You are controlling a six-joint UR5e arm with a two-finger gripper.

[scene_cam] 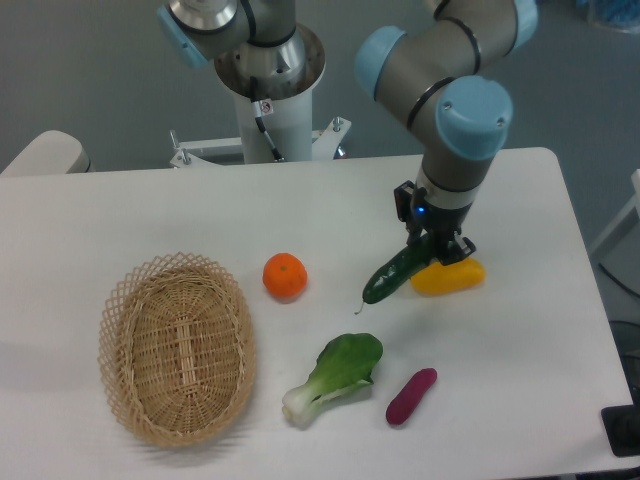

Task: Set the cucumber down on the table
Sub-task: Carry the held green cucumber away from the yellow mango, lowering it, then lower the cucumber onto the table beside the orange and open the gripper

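The dark green cucumber [391, 279] hangs tilted, its thin stem tip pointing down-left over the white table [150, 210]. My gripper [432, 248] is shut on the cucumber's upper right end. Whether the stem tip touches the tabletop I cannot tell. The cucumber is between the orange and a yellow piece.
A yellow piece [449, 277] lies right beside the gripper. An orange [284, 275] sits to the left, a bok choy [335, 374] and a purple piece [411, 396] lie nearer the front. A wicker basket [176, 346] stands at the front left. The robot base [268, 90] is at the back.
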